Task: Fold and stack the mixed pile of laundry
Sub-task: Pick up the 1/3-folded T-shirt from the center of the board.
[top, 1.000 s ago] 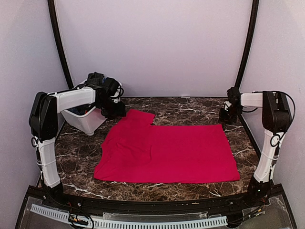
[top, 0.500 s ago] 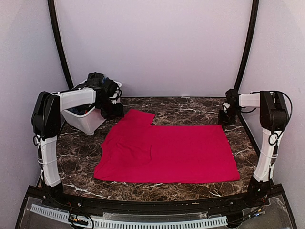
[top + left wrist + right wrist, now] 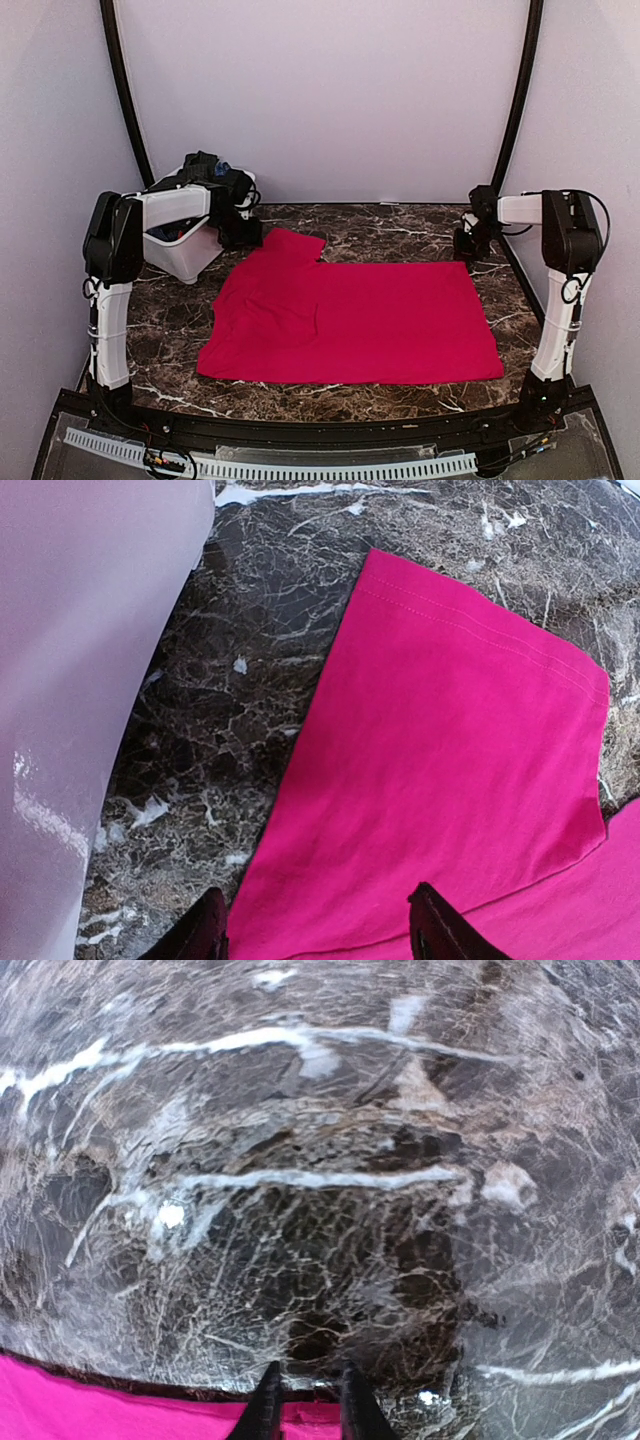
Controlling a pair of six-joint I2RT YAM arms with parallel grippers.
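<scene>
The bright red cloth [image 3: 350,315] lies spread flat on the marble table, with a sleeve [image 3: 450,760] sticking out at its far left corner. My left gripper [image 3: 243,232] hovers over that sleeve, open and empty [image 3: 315,925]. My right gripper [image 3: 466,246] is at the cloth's far right corner. In the right wrist view its fingers stand close together [image 3: 305,1395] with the cloth's edge [image 3: 120,1405] running between them. Dark garments [image 3: 205,165] of the pile, with a bit of blue, sit heaped in the white bin. The orange piece is hidden.
The white plastic bin [image 3: 185,255] stands at the far left of the table, and its wall [image 3: 80,680] is close beside my left gripper. Bare marble [image 3: 320,1210] lies beyond the cloth's far edge. Black frame posts rise at both back corners.
Both arms have come down and inward a little. The red cloth has not moved.
</scene>
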